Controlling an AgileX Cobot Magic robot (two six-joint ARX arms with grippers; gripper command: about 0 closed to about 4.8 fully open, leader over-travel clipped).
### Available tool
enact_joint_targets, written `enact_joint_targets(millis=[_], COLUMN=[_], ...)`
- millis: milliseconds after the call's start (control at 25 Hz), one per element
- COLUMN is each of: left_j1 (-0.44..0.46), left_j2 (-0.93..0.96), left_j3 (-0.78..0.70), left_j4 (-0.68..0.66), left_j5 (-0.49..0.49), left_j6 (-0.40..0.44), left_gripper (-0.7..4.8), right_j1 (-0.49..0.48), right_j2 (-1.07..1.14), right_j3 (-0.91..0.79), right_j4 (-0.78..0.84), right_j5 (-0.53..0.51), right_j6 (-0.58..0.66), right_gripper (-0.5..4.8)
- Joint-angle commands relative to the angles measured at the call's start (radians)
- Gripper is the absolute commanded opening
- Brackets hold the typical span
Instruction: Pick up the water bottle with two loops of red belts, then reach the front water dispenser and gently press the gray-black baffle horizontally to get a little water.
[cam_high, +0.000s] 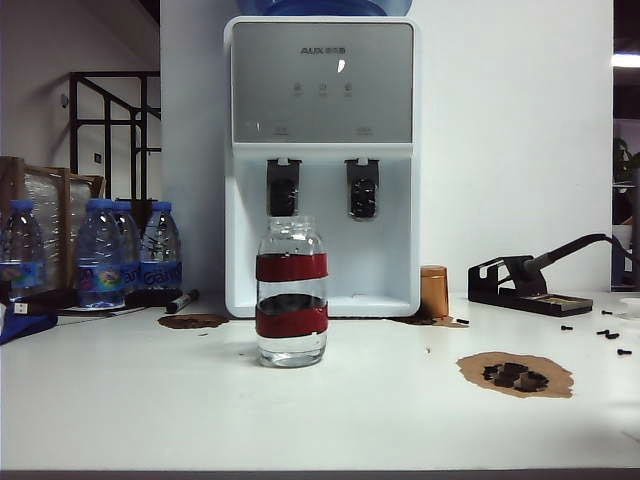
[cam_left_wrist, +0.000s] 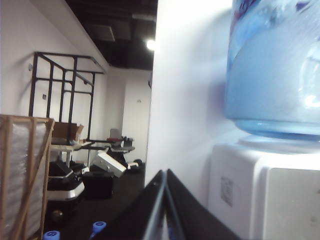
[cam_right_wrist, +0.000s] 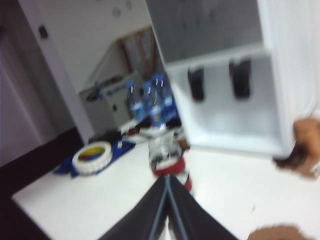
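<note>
The water bottle (cam_high: 291, 292), clear glass with two red bands, stands upright on the white table just in front of the water dispenser (cam_high: 320, 170). Behind its open mouth is the gray-black baffle (cam_high: 283, 190), left of a matching paddle (cam_high: 362, 190). Neither arm shows in the exterior view. My right gripper (cam_right_wrist: 167, 176) is shut and empty, its tips short of the bottle (cam_right_wrist: 165, 150), with the dispenser (cam_right_wrist: 225, 75) and baffle (cam_right_wrist: 196, 84) beyond; this view is blurred. My left gripper (cam_left_wrist: 164, 172) is shut and empty, raised beside the dispenser's top (cam_left_wrist: 265, 195) and blue jug (cam_left_wrist: 275, 70).
Blue-capped plastic bottles (cam_high: 100, 250) and a marker (cam_high: 182, 298) sit at the left. A copper cup (cam_high: 433, 291) and a soldering stand (cam_high: 520, 285) are right of the dispenser. Black parts lie on a brown patch (cam_high: 515, 374). A tape roll (cam_right_wrist: 92, 156) rests on blue cloth.
</note>
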Motion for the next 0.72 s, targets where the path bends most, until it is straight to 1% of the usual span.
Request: enact_joint_targets(millis=[40,120,160,240,280,320,360,400,520,560,640,720], left_j1=[0.001,0.001,0.001,0.001,-0.001,-0.011,-0.013,-0.01,-0.01,-0.01,-0.01,-0.009], left_j2=[0.246,0.36,0.445,0.598,0.663,0.753,0.827,0.902,1.027,1.072,1.145,1.192], left_j3=[0.066,0.079,0.079,0.079,0.079,0.079,0.079,0.079,0.079,0.079,0.079,0.079], left_j4=[0.056,0.092,0.145,0.217,0.246,0.297,0.341,0.393,0.459,0.484,0.515,0.517], left_j5=[0.14,0.228,0.321,0.549,0.618,0.677,0.714,0.748,0.859,0.908,0.99,1.043], left_j6=[-0.002,-0.001,0.0,0.014,0.016,0.032,0.055,0.097,0.176,0.217,0.282,0.312], left_gripper=[1.69,2.45,3.0,3.66,4.06,4.58,4.78,4.78,4.78,4.79,4.79,4.79], right_j1=[0.003,0.003,0.003,0.003,0.003,0.003,0.003,0.003,0.003,0.002,0.002,0.002], right_j2=[0.004,0.011,0.018,0.022,0.026,0.028,0.034,0.035,0.039,0.039,0.039,0.039], right_j3=[0.124,0.162,0.188,0.234,0.254,0.284,0.305,0.328,0.365,0.377,0.394,0.409], right_j4=[-0.163,-0.23,-0.249,-0.286,-0.302,-0.333,-0.354,-0.389,-0.448,-0.465,-0.497,-0.52], right_j5=[0.061,0.063,0.058,0.05,0.048,0.047,0.048,0.049,0.049,0.05,0.052,0.059], right_j6=[0.003,0.008,0.04,0.06,0.06,0.058,0.042,0.029,0.019,0.014,0.003,-0.018], right_gripper=[-0.02,-0.02,-0.02,-0.02,-0.02,-0.02,-0.02,-0.02,-0.02,-0.02,-0.02,-0.02])
